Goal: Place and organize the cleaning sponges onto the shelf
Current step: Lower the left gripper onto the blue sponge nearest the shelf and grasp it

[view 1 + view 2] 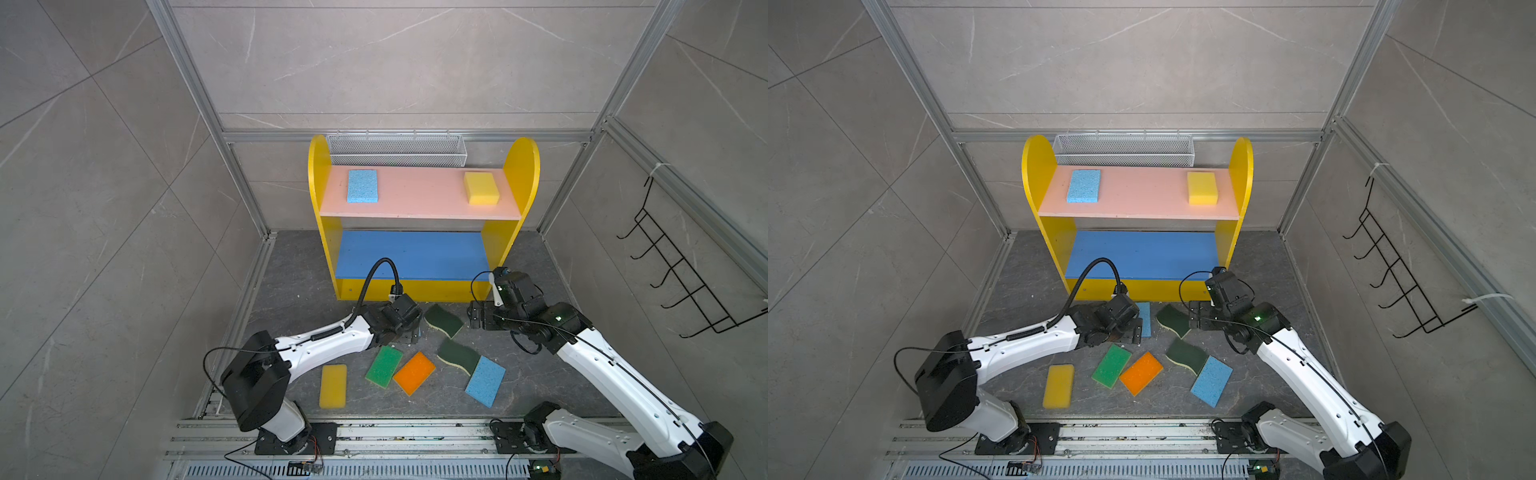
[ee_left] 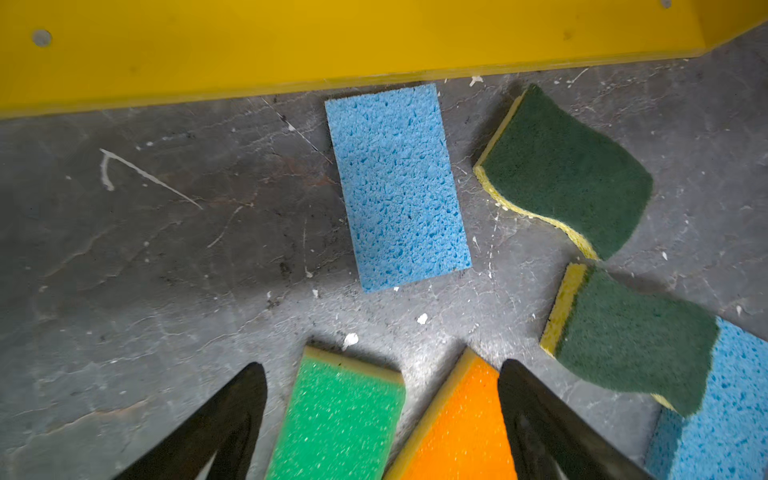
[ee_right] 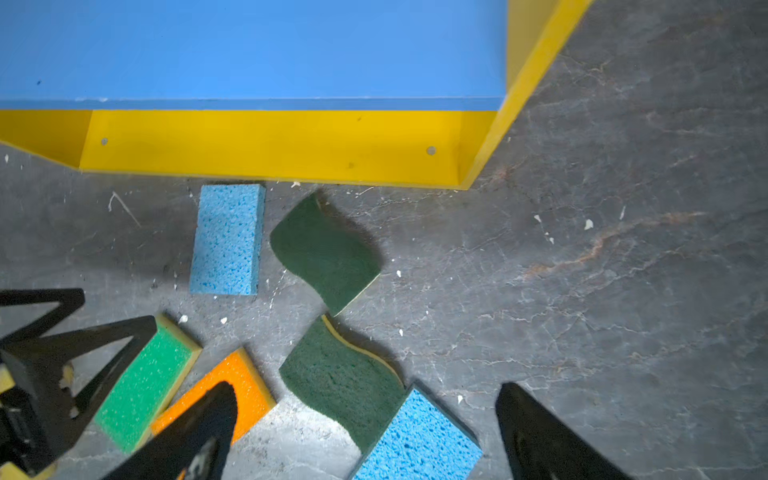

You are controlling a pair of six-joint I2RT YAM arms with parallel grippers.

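Shelf (image 1: 521, 174) first, since it sets the goal: the shelf stands at the back with two sponges on it, a light blue sponge (image 1: 362, 185) near one end of its pink board (image 1: 419, 195) and a yellow sponge (image 1: 481, 188) near the other, while the blue board (image 1: 411, 253) is bare. Both arms reach low over the floor in front of it. The left gripper (image 2: 381, 368) hangs with its jaws spread wide and nothing between them, and so does the right gripper (image 3: 365, 388). They are near each other, so I would move one at a time. Seven sponges lie on the floor, and I cannot tell for sure which one each arm is after. The left arm probably wants the second blue sponge (image 2: 397, 187), whose short end lies just beside the shelf's yellow base, and the right the nearer wavy sponge (image 1: 444, 320). For the blue one, turn the jaws to straddle its long sides at mid-length, come straight down and close gently, because foam should squash. Set it next to its match on the pink board. The other wavy sponge (image 1: 458, 356) seems to lap over a third blue sponge (image 1: 485, 381), so lift the upper one first. The green sponge (image 1: 384, 366) and orange sponge (image 1: 414, 373) lie just beside each other, and the floor yellow sponge (image 1: 333, 386) lies apart.
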